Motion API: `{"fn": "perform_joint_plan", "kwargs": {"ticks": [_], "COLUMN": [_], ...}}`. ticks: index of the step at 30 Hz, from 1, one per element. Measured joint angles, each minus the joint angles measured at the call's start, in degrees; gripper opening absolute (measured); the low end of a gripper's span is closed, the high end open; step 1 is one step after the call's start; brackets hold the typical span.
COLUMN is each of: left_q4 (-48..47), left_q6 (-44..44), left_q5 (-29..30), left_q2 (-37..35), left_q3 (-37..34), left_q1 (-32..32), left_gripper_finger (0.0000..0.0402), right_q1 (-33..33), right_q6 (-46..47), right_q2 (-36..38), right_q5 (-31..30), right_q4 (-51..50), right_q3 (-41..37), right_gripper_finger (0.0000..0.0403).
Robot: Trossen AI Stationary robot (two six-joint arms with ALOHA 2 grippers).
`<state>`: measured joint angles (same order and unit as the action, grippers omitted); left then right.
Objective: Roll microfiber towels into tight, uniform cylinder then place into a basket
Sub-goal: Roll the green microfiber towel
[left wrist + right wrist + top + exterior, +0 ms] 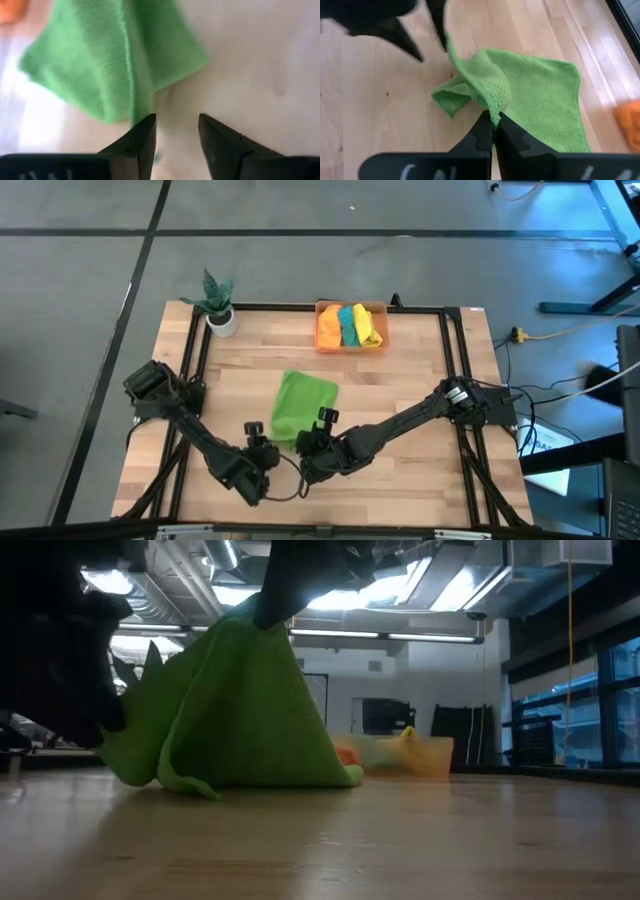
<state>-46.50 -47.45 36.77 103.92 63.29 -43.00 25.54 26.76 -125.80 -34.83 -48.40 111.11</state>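
Looking down from the high view, you see the light green towel (302,404) lying at the centre of the wooden surface (420,380), its lower edge bunched where both arms meet. Your right claw (303,442) is pinched shut on that edge; the left claw (262,442) sits just beside it, fingers spread. At the top centre, the orange basket (351,341) holds the orange towel (328,326), the teal towel (349,325) and the yellow towel (368,324), rolled side by side. A potted plant (219,302) stands at the upper left corner.

In the low view, the green cloth rises like a tent, lifted at its peak.

In the left wrist view, your open fingers (142,142) hover at the cloth's edge.

In the right wrist view, closed fingers (482,137) clamp a folded lip of the towel.
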Motion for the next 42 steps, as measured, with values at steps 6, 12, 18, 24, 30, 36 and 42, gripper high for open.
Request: {"fn": "perform_joint_plan", "kwargs": {"ticks": [6, 12, 18, 24, 30, 36, 42], "left_q4": [-0.23, -1.9, 8.7, 13.4, 20.38, 19.65, 15.35], "left_q6": [-1.66, -14.66, -14.81, -8.99, -3.05, -4.19, -6.22], "left_q5": [0.71, 13.69, 17.36, 17.36, 17.27, 17.73, 14.75], "left_q2": [0.0, 0.0, 0.0, 0.0, 0.0, 2.07, 3.26], "left_q3": [3.79, 5.35, 0.29, -1.97, -1.97, -2.05, -2.06], "left_q1": [-4.16, -5.01, -2.25, -0.2, -0.73, 0.65, 2.47], "left_gripper_finger": [0.0138, 0.0138, 0.0138, 0.0138, 0.0138, 0.0138, 0.0138], "right_q1": [0.0, -0.02, -0.02, -0.02, -0.02, -0.02, -0.04], "right_q6": [0.0, 0.0, 0.0, -0.26, -0.37, -0.44, -0.91], "right_q2": [0.0, 0.0, 0.0, 0.0, -0.02, -0.02, -0.07], "right_q5": [0.0, -0.02, -0.02, -0.04, -0.04, -0.07, -0.2], "right_q4": [-0.26, -0.26, -0.26, -0.28, -0.33, -0.35, -0.52], "right_q3": [0.0, 0.0, 0.0, 0.0, 0.0, 0.0, 0.0], "right_gripper_finger": [0.0008, 0.0008, 0.0008, 0.0008, 0.0008, 0.0008, 0.0008]}}
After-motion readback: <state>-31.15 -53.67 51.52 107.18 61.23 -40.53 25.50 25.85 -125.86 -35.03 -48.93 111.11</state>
